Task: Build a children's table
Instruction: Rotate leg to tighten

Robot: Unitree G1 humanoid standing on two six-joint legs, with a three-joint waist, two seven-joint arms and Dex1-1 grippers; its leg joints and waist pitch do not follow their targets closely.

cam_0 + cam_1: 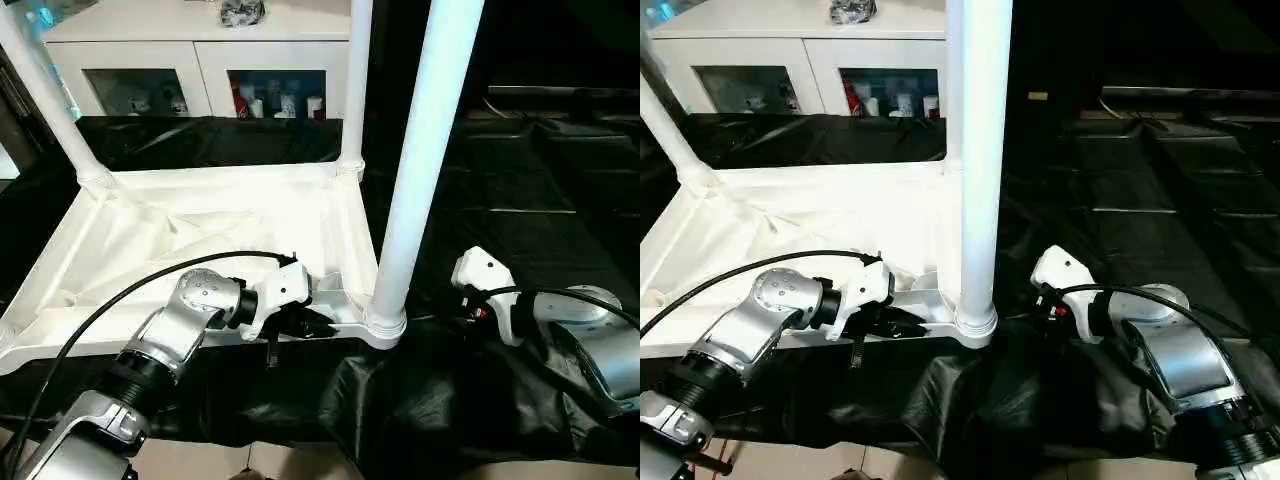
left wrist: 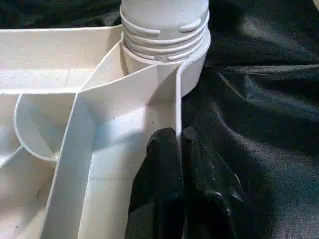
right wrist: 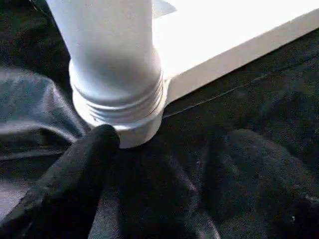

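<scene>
The children's table [image 1: 200,230] lies upside down on a black cloth, ribbed underside up. Three white legs stand in its corner sockets: a near right one [image 1: 425,150], a far one [image 1: 355,80] and a left one [image 1: 45,100]. My left gripper [image 2: 178,137] is shut on the table's thin front rim [image 2: 177,99], one black finger on each side, just short of the near right socket [image 1: 385,325]. On the cloth beside that socket [image 3: 124,119], my right gripper [image 3: 164,144] is open and holds nothing. One of its fingers [image 3: 84,169] reaches close to the socket's base.
A white cabinet [image 1: 200,60] with glass-fronted compartments stands behind the table. The black cloth [image 1: 520,200] spreads wide to the right and bunches up at the front edge. Pale floor [image 1: 250,460] shows below the cloth's front edge.
</scene>
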